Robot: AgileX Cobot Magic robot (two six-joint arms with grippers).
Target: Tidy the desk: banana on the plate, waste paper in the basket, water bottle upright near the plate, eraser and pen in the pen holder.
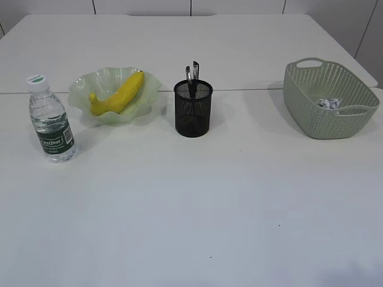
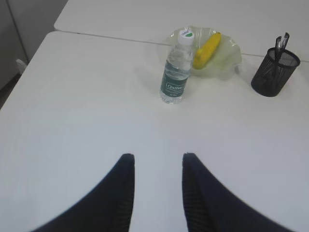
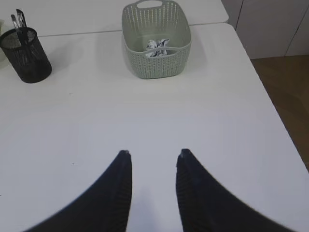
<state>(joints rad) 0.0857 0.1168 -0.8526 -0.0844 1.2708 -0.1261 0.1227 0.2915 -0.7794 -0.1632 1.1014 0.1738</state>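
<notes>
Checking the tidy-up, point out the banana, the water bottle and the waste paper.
banana (image 1: 122, 92), exterior view, middle of the fruit.
water bottle (image 1: 54, 140), exterior view, green label.
waste paper (image 3: 157, 47), right wrist view, middle of the crumpled wad.

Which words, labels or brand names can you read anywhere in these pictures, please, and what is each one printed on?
"Cestbon": white lettering on the dark green label of the clear plastic water bottle, best guess, as it is small and soft.
Smaller print under that name on the same label: too blurred to read.
Crumpled waste paper in the pale green woven basket: dark marks, unreadable.
Nothing else carries text.
</notes>
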